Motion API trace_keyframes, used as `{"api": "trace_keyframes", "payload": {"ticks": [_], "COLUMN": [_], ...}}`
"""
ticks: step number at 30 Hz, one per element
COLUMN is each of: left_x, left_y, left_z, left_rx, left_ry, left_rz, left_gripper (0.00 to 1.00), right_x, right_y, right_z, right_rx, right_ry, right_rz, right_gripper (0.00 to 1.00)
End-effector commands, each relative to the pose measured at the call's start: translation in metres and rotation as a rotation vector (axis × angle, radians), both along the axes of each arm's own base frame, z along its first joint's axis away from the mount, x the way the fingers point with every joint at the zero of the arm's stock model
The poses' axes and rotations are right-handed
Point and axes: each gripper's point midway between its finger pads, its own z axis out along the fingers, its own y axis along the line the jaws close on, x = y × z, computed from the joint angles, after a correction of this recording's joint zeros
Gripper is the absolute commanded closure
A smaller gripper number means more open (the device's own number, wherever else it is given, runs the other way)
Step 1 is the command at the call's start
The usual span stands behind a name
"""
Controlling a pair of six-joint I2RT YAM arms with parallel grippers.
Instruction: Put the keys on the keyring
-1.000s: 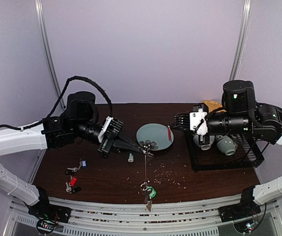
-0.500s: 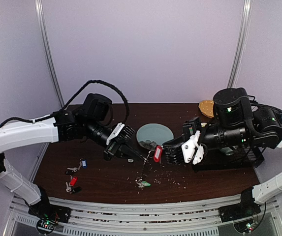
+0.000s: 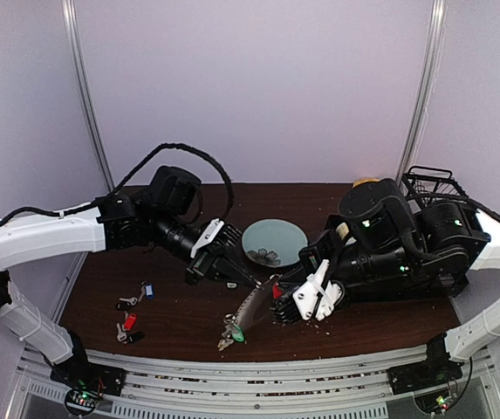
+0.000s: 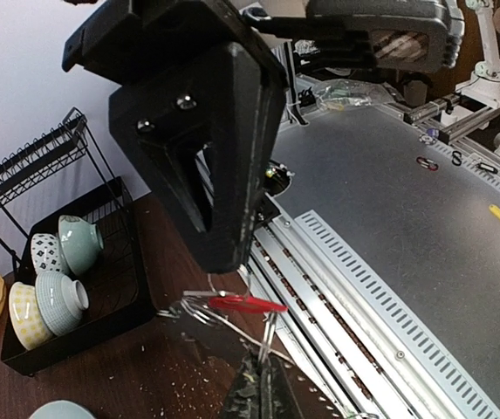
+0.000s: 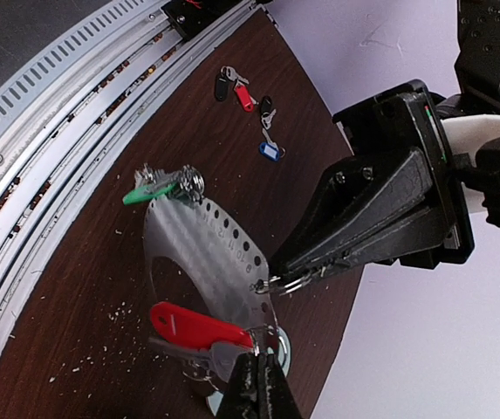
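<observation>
My left gripper [image 3: 255,285] is shut on the thin grey keyring [image 3: 248,307], which hangs toward the near edge and looks blurred. A green-tagged key [image 3: 236,334] hangs on the ring's low end. My right gripper [image 3: 276,307] is shut on a red-tagged key [image 3: 277,291] right beside the ring. In the right wrist view my gripper [image 5: 258,362] pinches the red-tagged key [image 5: 193,326] against the ring [image 5: 199,249], with the left gripper [image 5: 276,282] holding the wire above. In the left wrist view my gripper [image 4: 264,374] clamps the wire [image 4: 271,336] under the red tag [image 4: 245,303].
A pale green plate [image 3: 277,232] at the table's middle is empty, with a dark flower printed on it. Loose keys with a blue tag [image 3: 147,290] and a red tag [image 3: 129,321] lie at the near left. A black dish rack [image 4: 75,301] with bowls stands on the right.
My right gripper has moved nearer and leftward with the red-tagged key, up against the ring. The keyring and its green-tagged key have swung left and toward the near edge.
</observation>
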Motion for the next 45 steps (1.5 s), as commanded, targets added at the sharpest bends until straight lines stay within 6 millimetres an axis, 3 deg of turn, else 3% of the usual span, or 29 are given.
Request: {"api": "trace_keyframes", "payload": {"ticks": [1, 19, 45], "left_x": [0.006, 0.007, 0.007], "left_y": [-0.005, -0.004, -0.005], "left_z": [0.022, 0.022, 0.022], "left_rx": [-0.062, -0.071, -0.083], "left_ry": [-0.02, -0.015, -0.012], "left_rz": [0.018, 0.028, 0.025], "left_gripper": [1.0, 1.0, 1.0], "right_x": [0.003, 0.007, 0.01], "right_y": [0.006, 0.016, 0.006], "right_z": [0.007, 0.019, 0.023], "right_rx": [0.013, 0.073, 0.081], "right_ry": [-0.029, -0.027, -0.041], "right_rz": [-0.018, -0.051, -0.08], "right_gripper": [1.0, 1.0, 1.0]}}
